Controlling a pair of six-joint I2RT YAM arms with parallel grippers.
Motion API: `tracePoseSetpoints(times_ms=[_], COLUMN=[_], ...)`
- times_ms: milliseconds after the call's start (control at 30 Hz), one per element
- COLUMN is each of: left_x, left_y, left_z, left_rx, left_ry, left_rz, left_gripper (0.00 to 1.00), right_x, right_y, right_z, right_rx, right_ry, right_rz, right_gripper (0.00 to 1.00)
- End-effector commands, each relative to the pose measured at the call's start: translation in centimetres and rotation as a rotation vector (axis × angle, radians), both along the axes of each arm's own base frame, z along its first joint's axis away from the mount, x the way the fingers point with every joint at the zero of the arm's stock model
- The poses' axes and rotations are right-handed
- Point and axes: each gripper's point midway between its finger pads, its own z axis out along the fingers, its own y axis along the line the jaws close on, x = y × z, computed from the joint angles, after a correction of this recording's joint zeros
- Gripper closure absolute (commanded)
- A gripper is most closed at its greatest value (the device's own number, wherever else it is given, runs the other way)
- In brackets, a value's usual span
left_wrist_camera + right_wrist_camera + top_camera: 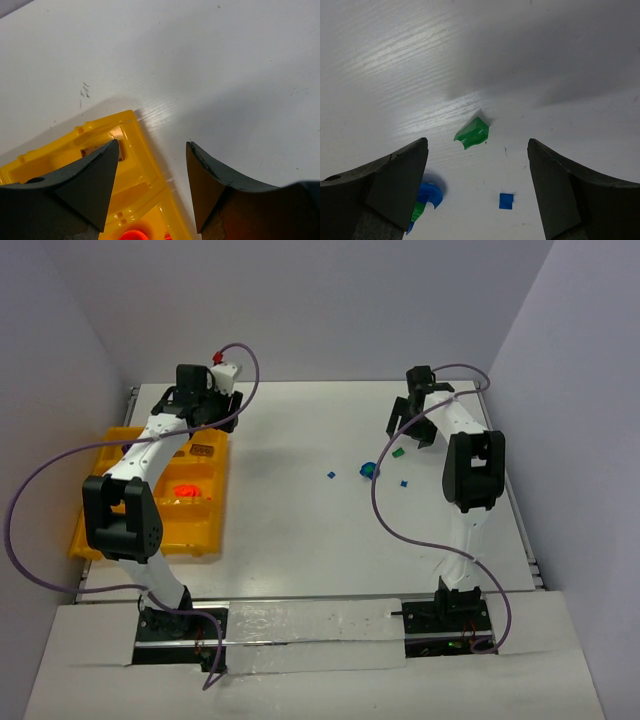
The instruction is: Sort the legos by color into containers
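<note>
The yellow-orange tray of containers lies at the table's left, with orange-red legos in one middle bin. My left gripper hangs open and empty over the tray's far right corner; an orange-red lego shows below it. Loose legos lie right of centre: a green one, a blue-and-green cluster, and two tiny blue bits. My right gripper is open above the green lego, with the blue curved piece and a blue square nearer the wrist.
Purple cables loop off both arms. Grey walls close in the table on the left, back and right. The right arm's elbow stands near the table's right edge. White tabletop stretches between tray and loose legos.
</note>
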Motion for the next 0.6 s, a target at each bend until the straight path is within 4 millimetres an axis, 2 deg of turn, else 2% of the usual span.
tracePoseSetpoints(times_ms=[0, 133, 300, 433, 567], left_x=[0.9, 0.9, 0.9, 0.8, 0.8], left_y=[0.1, 0.2, 0.3, 0.4, 0.6], left_z=[2.0, 1.9, 1.7, 1.5, 1.4], left_rx=[-0.001, 0.004, 0.008, 0.017, 0.032], left_ry=[-0.034, -0.026, -0.017, -0.013, -0.015], left_rz=[0.019, 0.027, 0.034, 0.033, 0.031], left_gripper=[0.34, 0.35, 0.34, 0.34, 0.35], right_x=[-0.6, -1.4, -1.5, -2.0, -3.1], right_y=[-0.6, -0.8, -0.8, -1.1, -1.3], right_z=[-1.9, -2.9, -3.5, -3.9, -4.1], right_rx=[-0.022, -0.027, -0.029, -0.042, -0.047], right_ry=[0.052, 0.087, 0.098, 0.114, 0.134], right_rz=[-0.034, -0.045, -0.042, -0.043, -0.045], right_gripper=[0.15, 0.16, 0.17, 0.21, 0.32])
